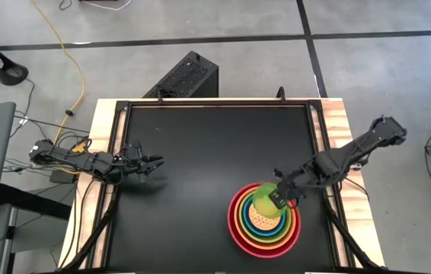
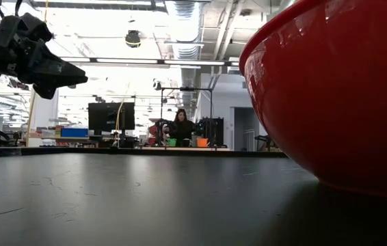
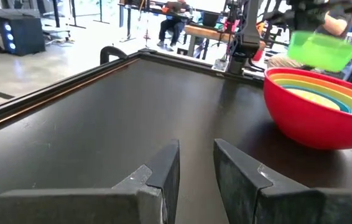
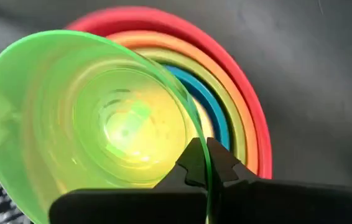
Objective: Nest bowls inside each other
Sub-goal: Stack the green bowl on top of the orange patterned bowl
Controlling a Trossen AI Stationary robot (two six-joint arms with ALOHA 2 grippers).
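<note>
Five bowls sit nested on the black desk [image 1: 200,167], toward its near right part: a large red bowl [image 1: 238,228] outermost, then the orange bowl [image 1: 244,226], lime green bowl [image 4: 241,140], blue bowl [image 4: 210,106] and speckled yellow bowl [image 1: 261,219] at the centre. The desk has a matte black top with pale wooden side rails, standing on a grey concrete floor [image 1: 383,68] marked with dark lines; a yellow cable [image 1: 71,68] trails across the floor at the left. At desk height the room behind is a wide workshop with ceiling lights, and a seated person [image 2: 180,128] shows far back.

The right arm reaches in from the right rail, bent down over the stack. The right tool [image 1: 280,198] is pressed together on the rim of a small translucent green bowl [image 4: 95,118], holding it tilted just above the nested stack, clear of the other rims.

The left arm lies low along the desk's left edge, well apart from the bowls. The left tool [image 3: 194,168] hovers above the bare surface with its fingers slightly spread, holding nothing.
</note>
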